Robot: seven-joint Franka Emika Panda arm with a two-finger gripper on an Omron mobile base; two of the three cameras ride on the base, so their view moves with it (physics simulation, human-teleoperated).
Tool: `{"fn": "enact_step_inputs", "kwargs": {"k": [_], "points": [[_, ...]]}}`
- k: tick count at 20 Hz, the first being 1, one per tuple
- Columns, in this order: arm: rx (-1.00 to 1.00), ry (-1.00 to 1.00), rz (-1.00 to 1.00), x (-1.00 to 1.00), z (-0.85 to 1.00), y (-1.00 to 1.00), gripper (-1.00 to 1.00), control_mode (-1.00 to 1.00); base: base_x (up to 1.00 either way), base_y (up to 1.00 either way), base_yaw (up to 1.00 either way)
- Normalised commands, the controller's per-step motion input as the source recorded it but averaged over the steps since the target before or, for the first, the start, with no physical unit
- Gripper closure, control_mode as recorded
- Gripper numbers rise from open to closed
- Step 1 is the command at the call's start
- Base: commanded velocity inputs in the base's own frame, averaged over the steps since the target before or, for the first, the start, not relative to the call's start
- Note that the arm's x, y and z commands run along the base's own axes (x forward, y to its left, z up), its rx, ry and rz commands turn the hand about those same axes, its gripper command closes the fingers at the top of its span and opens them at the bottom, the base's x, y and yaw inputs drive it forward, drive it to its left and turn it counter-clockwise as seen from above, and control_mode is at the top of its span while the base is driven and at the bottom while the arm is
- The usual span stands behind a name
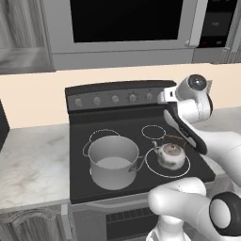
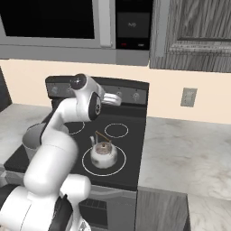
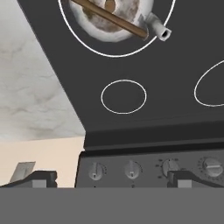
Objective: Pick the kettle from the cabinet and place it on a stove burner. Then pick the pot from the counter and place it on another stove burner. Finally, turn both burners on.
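Note:
The small white kettle (image 1: 170, 155) (image 2: 103, 153) (image 3: 114, 17) stands inside the front right burner ring (image 1: 150, 167) of the black cooktop (image 2: 131, 149). On the cooktop's left half stands the grey pot (image 1: 113, 162) (image 2: 32, 139), with the arc of a larger ring (image 1: 104, 132) showing just behind it. My gripper (image 3: 113, 179) (image 2: 116, 99) (image 1: 162, 96) hovers open and empty above the cooktop's back right, close in front of the knob panel. Several knobs (image 3: 133, 169) show between its fingertips (image 3: 41, 178). The cabinet (image 2: 194, 31) hangs upper right with its door shut.
A microwave (image 1: 127, 23) hangs over the stove. The counter (image 2: 180, 144) (image 1: 33, 160) runs on both sides of the cooktop. A wall outlet (image 2: 188, 97) sits on the backsplash to the right. A small back right ring (image 3: 124, 96) lies bare.

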Motion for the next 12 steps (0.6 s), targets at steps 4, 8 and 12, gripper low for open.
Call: {"fn": "enact_step_inputs", "kwargs": {"k": [4, 8, 12], "points": [[0.02, 0.00, 0.00, 0.05, 0.00, -0.36, -1.00, -1.00, 0.00, 0.00, 0.00], [0.03, 0.00, 0.00, 0.09, 0.00, -0.35, -1.00, -1.00, 0.00, 0.00, 0.00], [0.04, 0.00, 0.00, 0.10, 0.00, -0.18, -1.00, -1.00, 0.00, 0.00, 0.00]]}}
